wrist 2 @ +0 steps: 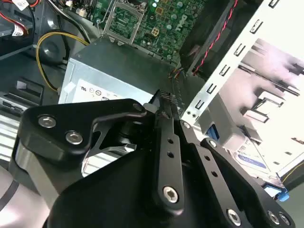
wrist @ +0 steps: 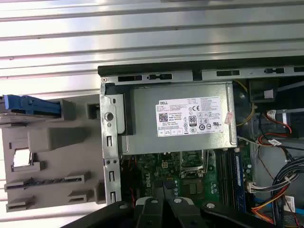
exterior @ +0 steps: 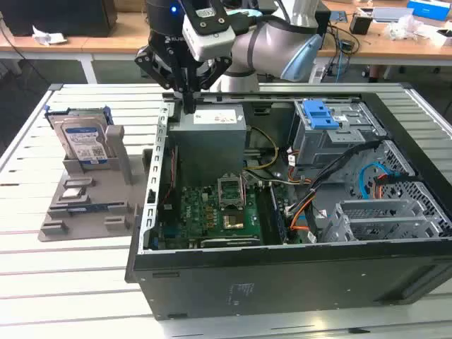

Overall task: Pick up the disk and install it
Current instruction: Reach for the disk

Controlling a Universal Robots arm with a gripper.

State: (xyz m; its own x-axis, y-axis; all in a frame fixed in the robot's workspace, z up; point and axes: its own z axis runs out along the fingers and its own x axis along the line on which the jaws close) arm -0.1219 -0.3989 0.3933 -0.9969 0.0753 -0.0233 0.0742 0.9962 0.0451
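Plainly, nothing was done yet: the disk (exterior: 83,141) stood upright in its grey holder (exterior: 106,192) on the exterior view's left, outside the computer case (exterior: 282,282). Farther back, the gripper (exterior: 189,104) hung closed and empty above the power supply (exterior: 210,141).

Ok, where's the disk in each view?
Exterior view: the disk stands upright in the grey holder, to the exterior view's left of the case.
Second wrist view: the disk shows past the wall of the case.
First wrist view: the disk, edge-on, in the grey holder beside the case.
Shared landmark: the power supply.
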